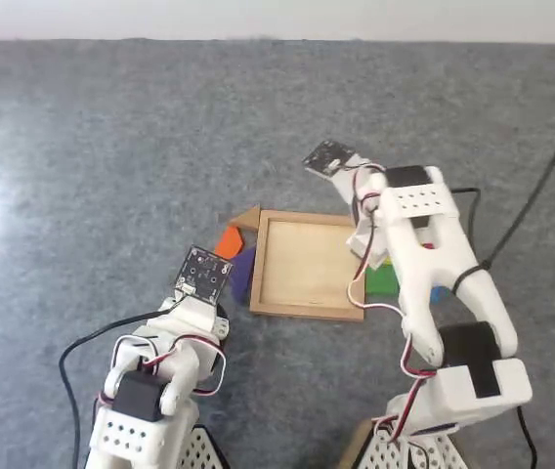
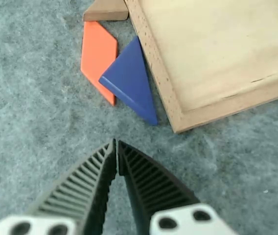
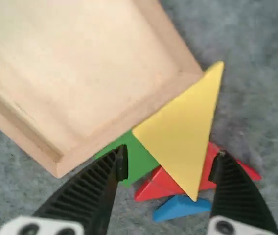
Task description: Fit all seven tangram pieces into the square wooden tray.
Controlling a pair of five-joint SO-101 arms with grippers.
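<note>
Right claw (image 3: 171,154) spread over yellow triangle (image 3: 183,127) at tray (image 3: 109,128) corner.

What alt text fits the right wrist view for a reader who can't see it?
The open right hand hangs over a pile beside the tray: a yellow triangle on top, its tip over the tray's corner, with a green piece, a red piece and a blue piece beneath.

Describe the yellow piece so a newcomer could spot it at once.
Find the square wooden tray. Off one corner, under the open right tool, the yellow triangle lies on top of a green piece and a red piece, with a light blue piece beside. It is the only yellow one there.
</note>
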